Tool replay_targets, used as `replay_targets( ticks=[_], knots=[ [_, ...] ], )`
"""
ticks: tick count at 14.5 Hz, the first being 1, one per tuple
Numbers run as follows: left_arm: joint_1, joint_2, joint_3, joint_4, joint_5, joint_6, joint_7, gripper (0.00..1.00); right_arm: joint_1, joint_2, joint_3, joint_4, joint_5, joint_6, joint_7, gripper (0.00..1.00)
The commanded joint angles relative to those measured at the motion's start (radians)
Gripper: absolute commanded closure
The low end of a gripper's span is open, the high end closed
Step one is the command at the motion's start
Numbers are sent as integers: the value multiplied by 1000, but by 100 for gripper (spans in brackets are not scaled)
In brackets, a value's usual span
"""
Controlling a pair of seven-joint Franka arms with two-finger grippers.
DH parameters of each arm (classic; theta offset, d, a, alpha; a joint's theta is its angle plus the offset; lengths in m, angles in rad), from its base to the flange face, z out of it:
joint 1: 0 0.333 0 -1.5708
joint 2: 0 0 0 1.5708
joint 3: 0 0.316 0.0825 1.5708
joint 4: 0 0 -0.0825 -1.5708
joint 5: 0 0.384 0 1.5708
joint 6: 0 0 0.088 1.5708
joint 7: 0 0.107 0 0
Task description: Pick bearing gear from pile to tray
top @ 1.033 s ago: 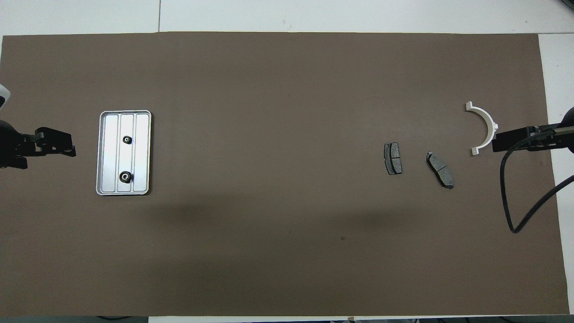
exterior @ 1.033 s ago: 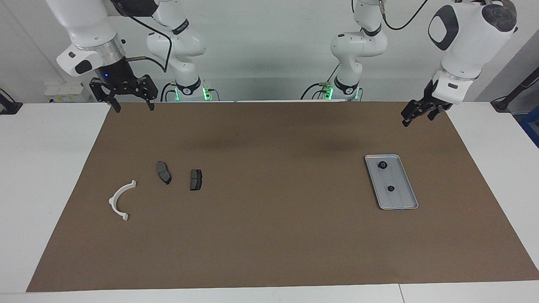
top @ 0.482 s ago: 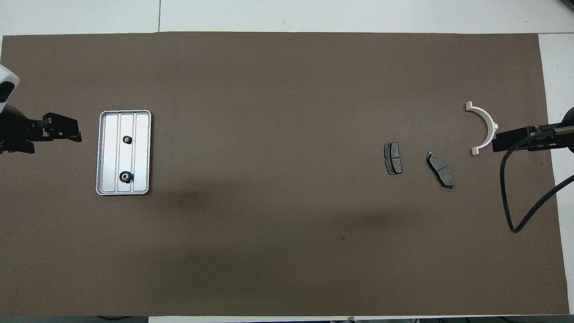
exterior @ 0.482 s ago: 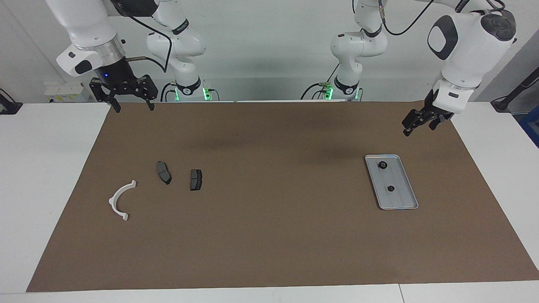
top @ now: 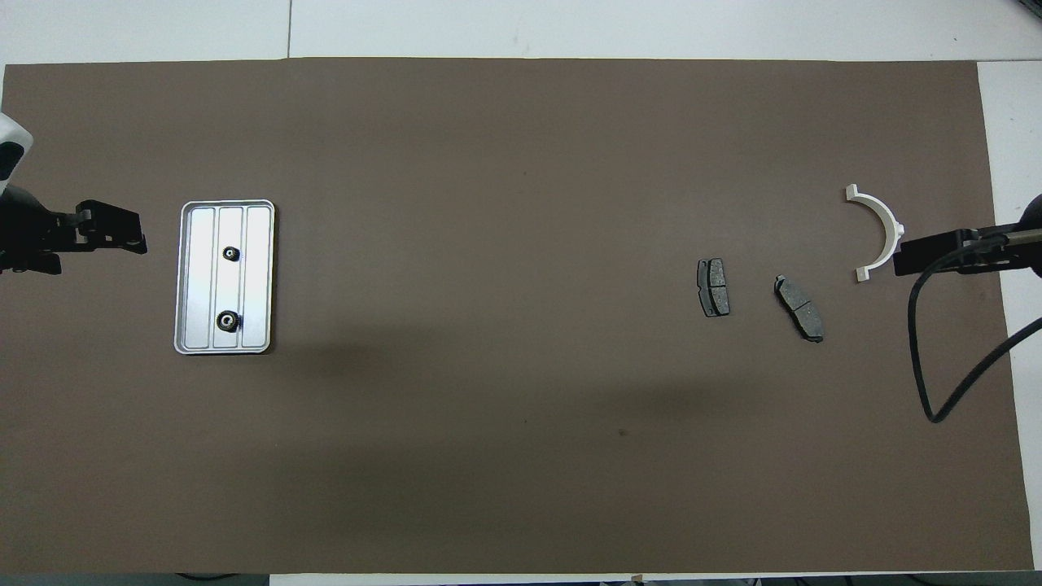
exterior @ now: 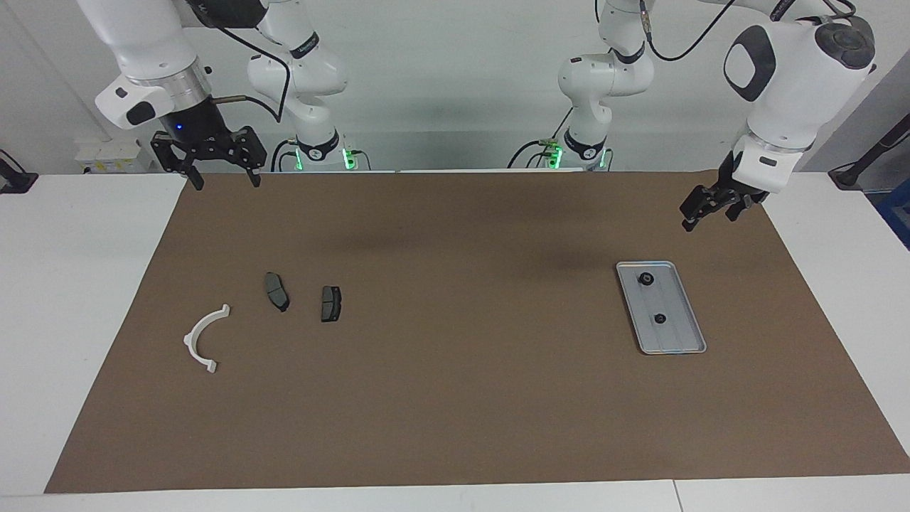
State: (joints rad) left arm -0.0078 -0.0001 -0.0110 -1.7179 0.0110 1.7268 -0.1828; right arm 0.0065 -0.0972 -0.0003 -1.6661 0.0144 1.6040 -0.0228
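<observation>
The silver tray [exterior: 677, 336] lies on the mat toward the left arm's end, with two small black bearing gears [exterior: 645, 279] [exterior: 660, 318] in it. It shows in the overhead view [top: 259, 277] with both gears [top: 231, 254] [top: 227, 321]. The pile toward the right arm's end is a white half-ring [exterior: 202, 338] [top: 881, 226] and two dark brake pads [exterior: 276, 291] [exterior: 330, 304]. My left gripper [exterior: 700, 217] [top: 134, 240] hangs over the mat beside the tray. My right gripper [exterior: 224, 181] [top: 899, 262] is open and empty, raised over the mat's edge by its base, and waits.
A brown mat [exterior: 455, 398] covers most of the white table [exterior: 78, 299]. A black cable [top: 936, 358] loops from the right arm over the mat near the half-ring. The brake pads also show in the overhead view [top: 714, 286] [top: 799, 308].
My left gripper has come down a little and drifted away from the robots beside the tray. The right arm and all the parts have not moved.
</observation>
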Motion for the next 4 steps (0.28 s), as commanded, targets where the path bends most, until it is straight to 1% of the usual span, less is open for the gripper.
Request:
replay_targets(
  ticks=[1,4],
  knots=[
    [0,15,0,35,-6,-33,14,0,-3,-10,0,-15,2,19,12,0],
    [-1,15,0,35,-6,-30,14,0,-3,-10,0,-17,2,19,12,0]
  ],
)
